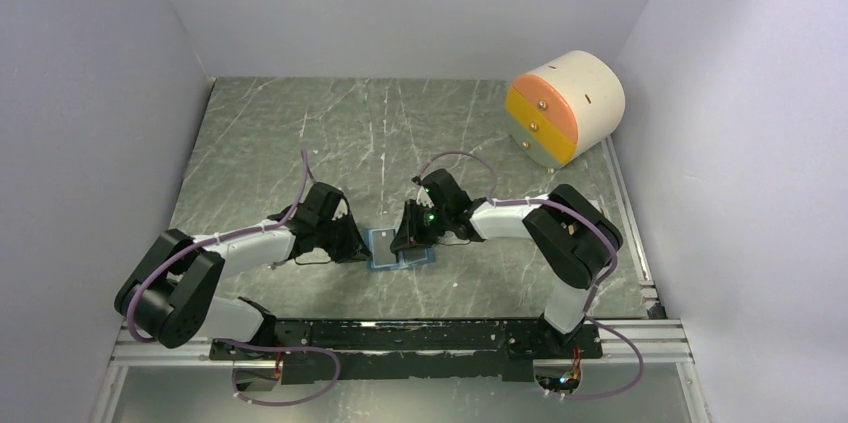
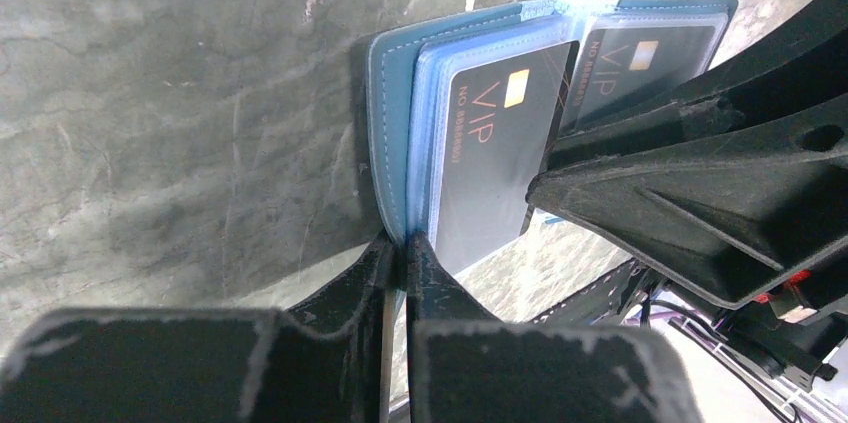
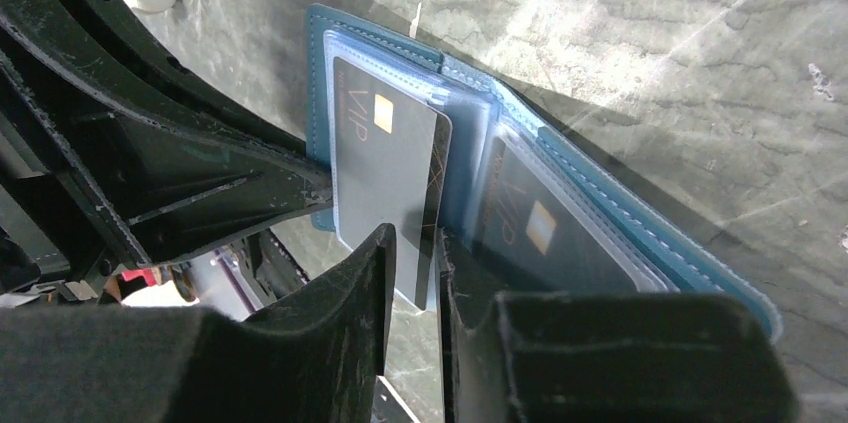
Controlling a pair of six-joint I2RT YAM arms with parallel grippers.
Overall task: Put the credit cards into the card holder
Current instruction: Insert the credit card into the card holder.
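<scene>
The blue card holder [image 1: 384, 242] stands open between both grippers. My left gripper [image 2: 403, 248] is shut on the holder's blue cover edge [image 2: 385, 123]; it sits at the holder's left in the top view [image 1: 365, 243]. A black VIP credit card [image 2: 490, 163] sticks partway out of a clear sleeve. A second credit card [image 2: 640, 53] sits fully in another sleeve. My right gripper [image 3: 415, 248] straddles the protruding card [image 3: 385, 163], jaws a narrow gap apart; the card rests against the right finger only. The second card [image 3: 540, 233] and the holder cover [image 3: 620, 208] lie beside it.
A big cream drum with orange-yellow drawers [image 1: 565, 108] lies at the back right by the wall. White walls close in the dark marbled table [image 1: 300, 133] on three sides. A metal rail [image 1: 400, 333] runs along the near edge.
</scene>
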